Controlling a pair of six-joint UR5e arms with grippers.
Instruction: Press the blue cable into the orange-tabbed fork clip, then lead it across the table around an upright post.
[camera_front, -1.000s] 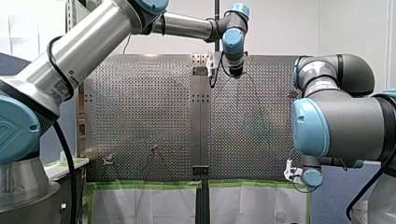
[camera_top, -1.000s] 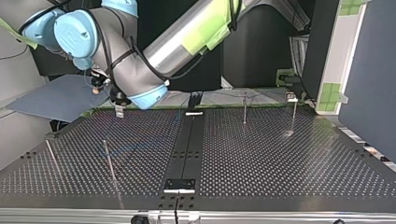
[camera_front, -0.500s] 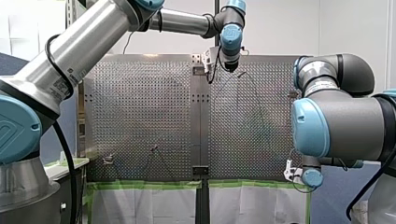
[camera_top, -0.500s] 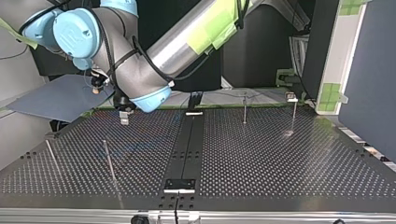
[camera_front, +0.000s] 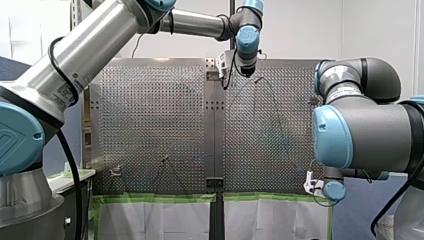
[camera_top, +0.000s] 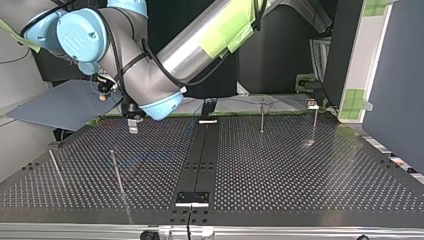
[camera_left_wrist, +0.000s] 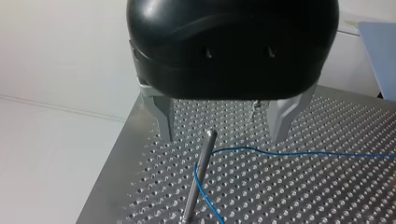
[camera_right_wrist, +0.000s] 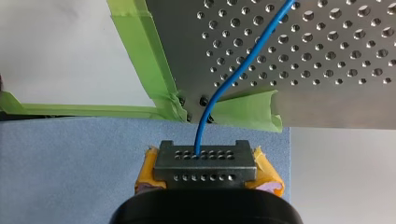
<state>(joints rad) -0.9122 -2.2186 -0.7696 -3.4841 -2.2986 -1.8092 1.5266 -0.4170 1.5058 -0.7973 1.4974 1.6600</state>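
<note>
The blue cable (camera_left_wrist: 299, 153) lies on the perforated table (camera_left_wrist: 327, 196) and bends around the upper part of an upright metal post (camera_left_wrist: 198, 177). My left gripper (camera_left_wrist: 222, 140) hangs above that post, open, its metal fingers (camera_left_wrist: 163, 121) wide apart with nothing between them. In the top view it (camera_top: 133, 131) hovers over the table's left half, above the post (camera_top: 116, 172). My right gripper (camera_right_wrist: 205, 161), with yellow pads, is shut on the cable's end (camera_right_wrist: 201, 135), just off the taped table corner. A small clip (camera_front: 116, 171) stands near the front view's lower left; its tab colour is unclear.
More thin posts (camera_top: 55, 167) (camera_top: 261, 117) (camera_top: 314, 122) stand on the table. A blue-grey board (camera_top: 55, 107) lies beyond the taped edge, under my right gripper (camera_top: 102, 95). Green tape (camera_right_wrist: 140, 51) lines that edge. A dark centre strip (camera_top: 200, 150) splits the plate.
Over the first half second my left gripper shifted a little left and up in the front view, then held still. My right arm has not moved.
</note>
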